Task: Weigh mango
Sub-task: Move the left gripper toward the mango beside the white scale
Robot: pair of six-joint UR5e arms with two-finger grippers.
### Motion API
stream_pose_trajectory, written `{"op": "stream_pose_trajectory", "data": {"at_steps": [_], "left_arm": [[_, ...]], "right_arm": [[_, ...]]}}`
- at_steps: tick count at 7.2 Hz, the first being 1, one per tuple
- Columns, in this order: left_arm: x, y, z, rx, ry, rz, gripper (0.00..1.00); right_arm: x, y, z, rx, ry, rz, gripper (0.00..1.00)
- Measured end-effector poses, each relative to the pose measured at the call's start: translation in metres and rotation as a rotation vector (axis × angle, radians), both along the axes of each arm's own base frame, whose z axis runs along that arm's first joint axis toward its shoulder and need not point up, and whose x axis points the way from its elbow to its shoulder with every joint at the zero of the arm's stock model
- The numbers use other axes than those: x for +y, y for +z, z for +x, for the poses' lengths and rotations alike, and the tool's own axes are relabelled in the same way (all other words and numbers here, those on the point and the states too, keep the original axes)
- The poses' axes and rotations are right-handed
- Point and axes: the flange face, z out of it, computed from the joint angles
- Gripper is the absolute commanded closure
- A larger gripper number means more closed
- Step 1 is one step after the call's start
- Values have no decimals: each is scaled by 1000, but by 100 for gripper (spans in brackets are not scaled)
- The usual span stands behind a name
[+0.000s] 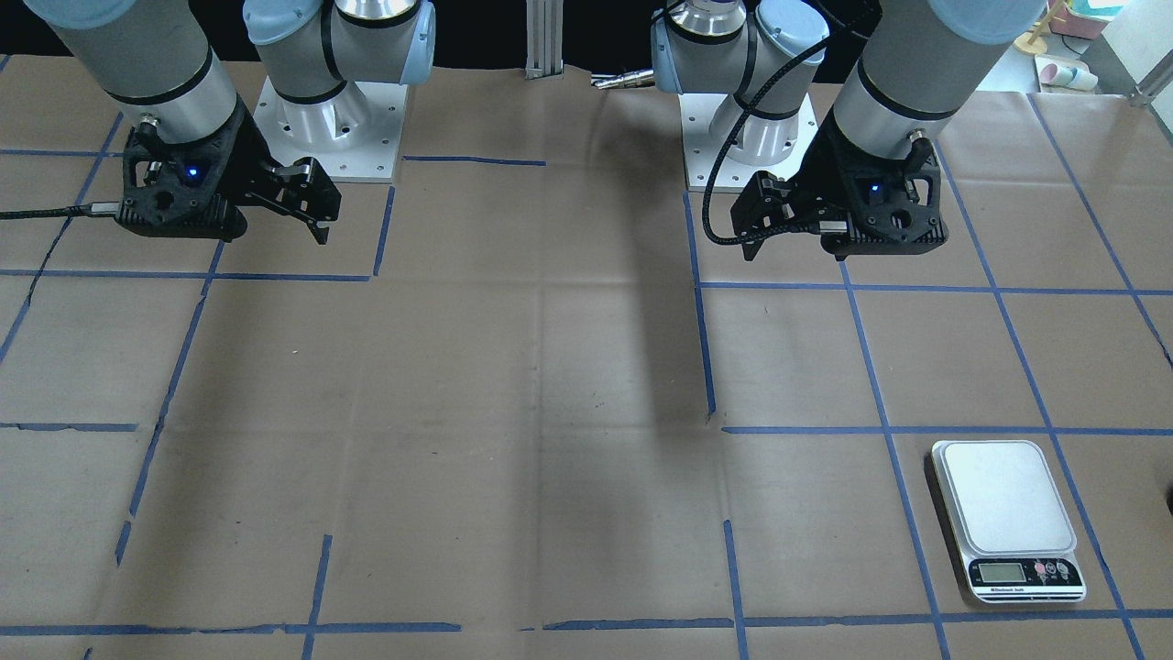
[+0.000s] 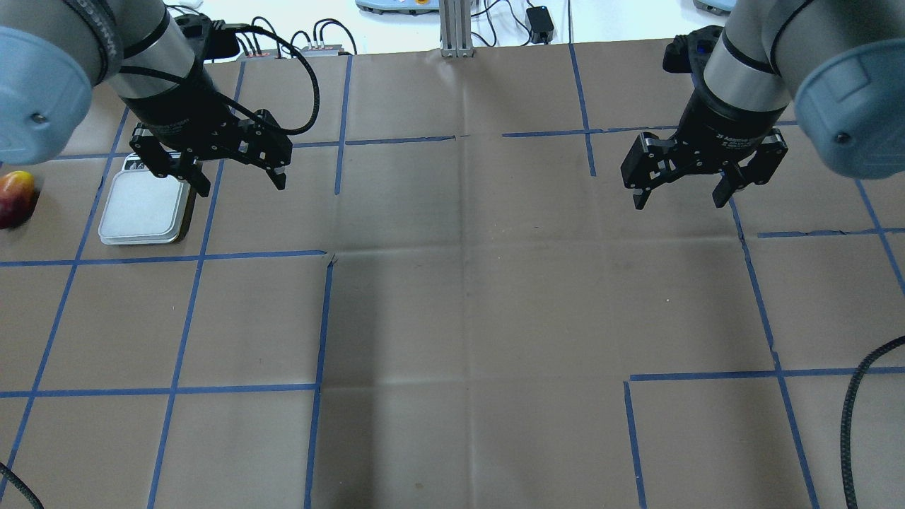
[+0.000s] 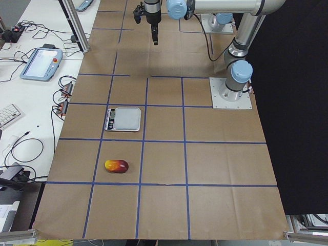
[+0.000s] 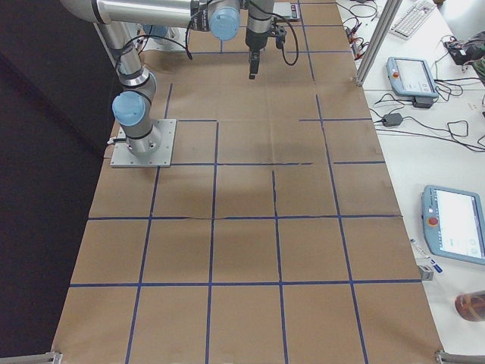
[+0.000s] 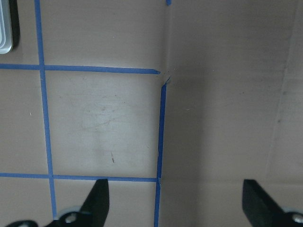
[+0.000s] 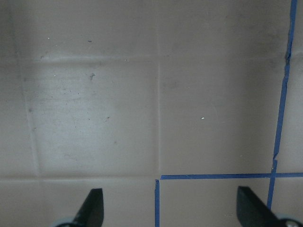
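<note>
The brown-papered table (image 2: 466, 297) with its blue tape grid shows a task that looks barely begun: nothing sits on the scale's platform and neither arm is near the fruit, so the step in hand is judged to be the first reach for the mango. The left arm (image 2: 152, 63) and right arm (image 2: 749, 63) both hang high over the near half of the table, close to their bases. The scale (image 3: 126, 118) lies flat toward the table's left end, its display toward the far edge. The mango (image 3: 116, 165) rests on the paper farther left, near the scale but apart from it, lying on its side. The left arm is the closer one, so the next move probably calls for it to travel out to the left past the scale, come down over the fruit, grip it across its narrow width, and carry it back onto the platform. The left gripper (image 2: 242, 185) is spread wide, grasping nothing and touching nothing; its fingers (image 5: 97, 198) frame only bare paper. The right gripper (image 2: 679, 201) is likewise spread wide and empty, well clear of the table.
</note>
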Motion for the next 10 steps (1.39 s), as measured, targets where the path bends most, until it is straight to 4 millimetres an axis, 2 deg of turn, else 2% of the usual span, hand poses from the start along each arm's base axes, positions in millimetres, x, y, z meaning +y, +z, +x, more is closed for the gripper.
{"op": "stream_pose_trajectory", "data": {"at_steps": [8, 10], "left_arm": [[-2, 0, 1, 1, 1, -6, 0], [-6, -2, 14, 2, 17, -5, 0]], "right_arm": [[0, 0, 0, 0, 0, 0, 0], [0, 0, 0, 0, 0, 0, 0]]}}
